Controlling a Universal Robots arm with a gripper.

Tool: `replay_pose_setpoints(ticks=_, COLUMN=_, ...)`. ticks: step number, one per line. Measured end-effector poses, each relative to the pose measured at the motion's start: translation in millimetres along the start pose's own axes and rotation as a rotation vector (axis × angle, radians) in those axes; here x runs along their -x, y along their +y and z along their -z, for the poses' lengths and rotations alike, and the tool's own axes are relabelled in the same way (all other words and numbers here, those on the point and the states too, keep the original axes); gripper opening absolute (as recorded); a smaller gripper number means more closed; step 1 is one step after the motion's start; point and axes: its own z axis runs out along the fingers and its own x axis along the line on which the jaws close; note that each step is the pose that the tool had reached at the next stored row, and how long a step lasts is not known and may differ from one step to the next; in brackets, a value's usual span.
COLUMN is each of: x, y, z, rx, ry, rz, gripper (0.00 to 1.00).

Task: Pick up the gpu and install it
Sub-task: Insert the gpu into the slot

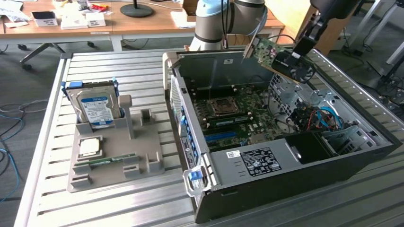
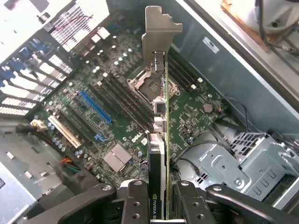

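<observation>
Slatted metal table (image 1: 113, 203), open black computer case (image 1: 353, 163) on it, and your gripper (image 2: 159, 205) is pinching the green gpu card (image 1: 265, 48) above that case. Its long axis runs straight out from the fingers (image 2: 135, 203), silver bracket (image 2: 160, 28) farthest, over the green motherboard (image 2: 196, 116).

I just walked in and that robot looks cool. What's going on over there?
The robot arm holds the gpu, a green card with a black fan, pinched in its jaws above the open computer case. The card hangs over the motherboard and is not plugged in yet. On the exterior view's left, a hard drive stands in a grey holder on the table.
</observation>
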Motion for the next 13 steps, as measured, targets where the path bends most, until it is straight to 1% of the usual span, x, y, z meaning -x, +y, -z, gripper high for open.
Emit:
replay_pose_setpoints(ticks=10, x=0.0, y=0.0, z=0.0, rx=0.003, ry=0.0227, rz=0.149, gripper=0.27)
replay_pose_setpoints(ticks=11, x=0.0, y=0.0, z=0.0, rx=0.0031, ry=0.024, rz=0.158, gripper=0.27)
replay_pose_setpoints(ticks=13, x=0.0, y=0.0, z=0.0, rx=0.0031, ry=0.0242, rz=0.158, gripper=0.27)
